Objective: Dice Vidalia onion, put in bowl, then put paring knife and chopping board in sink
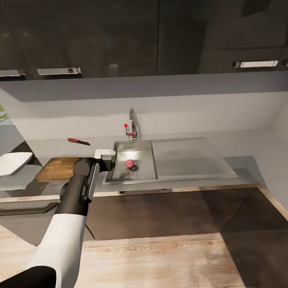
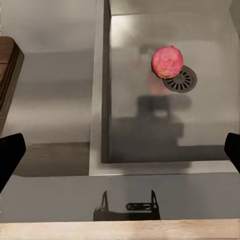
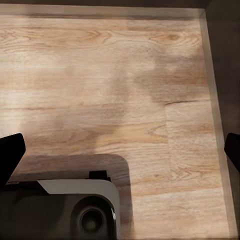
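The pinkish-red Vidalia onion (image 1: pixel 129 163) lies in the steel sink (image 1: pixel 120 176) beside the round drain (image 2: pixel 181 80). In the left wrist view the onion (image 2: pixel 167 61) is some way ahead of my left gripper (image 2: pixel 120 155), which hovers open over the sink's near left rim with nothing between its fingers. Left of the sink, the wooden chopping board (image 1: pixel 57 168) rests on the countertop (image 1: pixel 244 173). The red-handled paring knife (image 1: pixel 78 141) lies behind the board. At the far left stands the white bowl (image 1: pixel 12 163). My right gripper (image 3: pixel 120 152) hangs open over the wooden floor.
A chrome tap (image 1: pixel 132 125) with a red knob stands behind the basin, and the flat drainer (image 1: pixel 190 157) extends to its right. Dark wall cabinets hang overhead. The robot's base (image 3: pixel 65 210) shows below the right gripper.
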{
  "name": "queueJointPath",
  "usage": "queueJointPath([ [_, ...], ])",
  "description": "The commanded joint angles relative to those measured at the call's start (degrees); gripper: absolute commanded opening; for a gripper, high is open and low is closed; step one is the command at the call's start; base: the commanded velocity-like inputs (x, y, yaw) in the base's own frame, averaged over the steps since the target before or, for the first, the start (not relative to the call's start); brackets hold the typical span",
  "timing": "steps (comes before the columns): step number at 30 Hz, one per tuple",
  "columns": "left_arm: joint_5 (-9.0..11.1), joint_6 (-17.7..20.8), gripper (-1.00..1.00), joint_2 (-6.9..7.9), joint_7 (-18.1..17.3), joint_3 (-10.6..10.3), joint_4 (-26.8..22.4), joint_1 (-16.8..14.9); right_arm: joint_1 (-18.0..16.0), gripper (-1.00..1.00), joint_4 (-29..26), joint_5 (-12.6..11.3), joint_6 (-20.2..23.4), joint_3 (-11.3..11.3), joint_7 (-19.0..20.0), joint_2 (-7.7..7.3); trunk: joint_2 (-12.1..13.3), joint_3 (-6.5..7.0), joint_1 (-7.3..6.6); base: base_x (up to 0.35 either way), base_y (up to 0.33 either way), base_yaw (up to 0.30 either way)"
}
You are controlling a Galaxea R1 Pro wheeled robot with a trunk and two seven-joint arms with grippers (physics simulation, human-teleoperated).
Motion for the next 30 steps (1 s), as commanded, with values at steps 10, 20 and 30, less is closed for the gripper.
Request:
queueJointPath([
  [10,-0.1,0.1,1.00,-0.04,0.2,0.1,0.8,0.0,0.0,1.00,0.2,0.1,-0.1,0.2,-0.2,-0.02,-0.1,-0.11,0.03,0.002,-0.235,0.000],
  [20,0.0,0.1,1.00,-0.04,0.2,0.2,1.0,0.0,0.0,1.00,0.2,0.1,-0.1,0.2,-0.2,0.02,-0.1,-0.11,0.03,0.213,-0.196,0.000],
  [30,0.0,0.1,1.00,-0.04,0.1,0.3,2.5,0.0,0.0,1.00,0.2,0.1,-0.1,0.2,-0.2,0.10,-0.1,-0.11,0.03,0.340,-0.008,0.000],
])
